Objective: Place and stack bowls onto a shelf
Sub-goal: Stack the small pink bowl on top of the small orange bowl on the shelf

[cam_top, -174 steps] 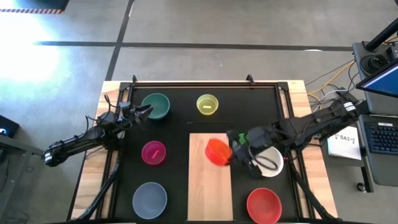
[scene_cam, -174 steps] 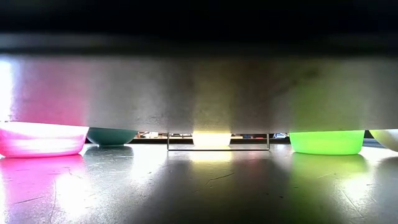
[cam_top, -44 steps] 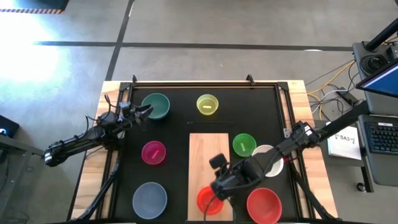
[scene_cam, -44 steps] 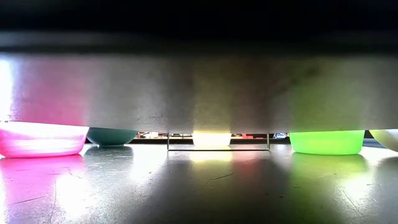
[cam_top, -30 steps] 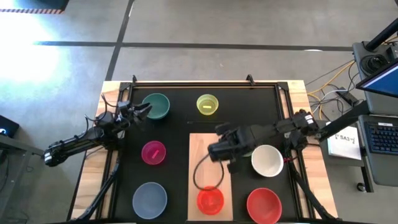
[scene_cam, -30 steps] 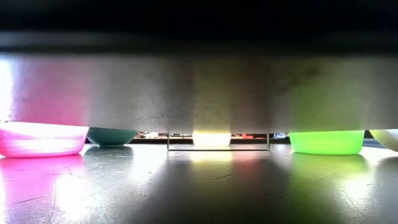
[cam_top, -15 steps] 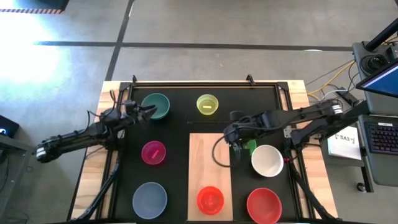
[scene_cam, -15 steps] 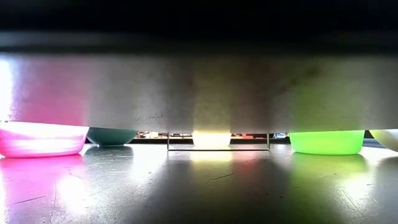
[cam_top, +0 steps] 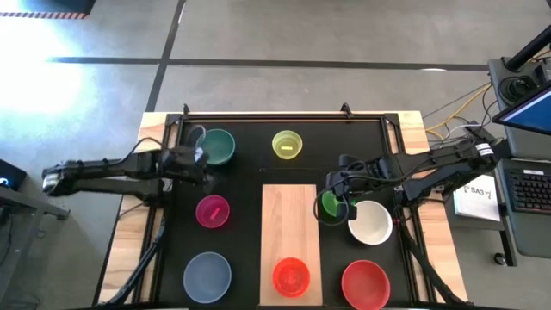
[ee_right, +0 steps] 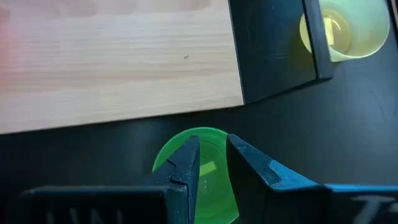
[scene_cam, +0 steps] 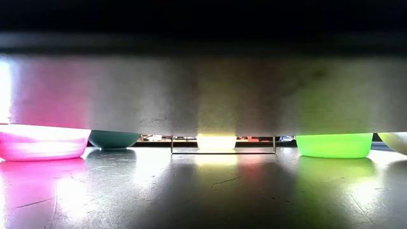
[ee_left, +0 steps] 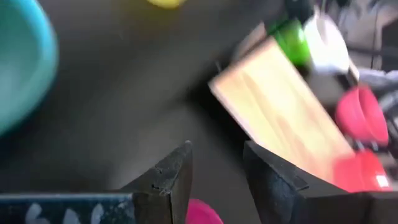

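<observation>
The shelf (cam_top: 291, 224) lies flat at the table's middle, and the small orange-red bowl (cam_top: 291, 275) stands on its near end. The bright green bowl (cam_top: 327, 207) rests on the tabletop just right of the shelf. My right gripper (cam_top: 331, 201) hangs over it. In the right wrist view its fingers (ee_right: 213, 142) stand a narrow gap apart over the green bowl (ee_right: 214, 186). Whether they touch it, I cannot tell. My left gripper (cam_top: 198, 157) is open beside the teal bowl (cam_top: 217, 146), with nothing between its fingers (ee_left: 217, 152).
Other bowls stand on the black tabletop. The yellow one (cam_top: 287, 144) is at the far middle and the magenta one (cam_top: 213, 211) left of the shelf. The grey-blue one (cam_top: 207, 275) is near left, the white one (cam_top: 372, 222) beside the green one, and the red one (cam_top: 365, 282) near right.
My right gripper has left the orange-red bowl standing on the shelf's near end. It has gone off the shelf toward the table's right edge and has come over the green bowl. My left arm has swung toward the far edge, and its gripper has stayed beside the teal bowl.
</observation>
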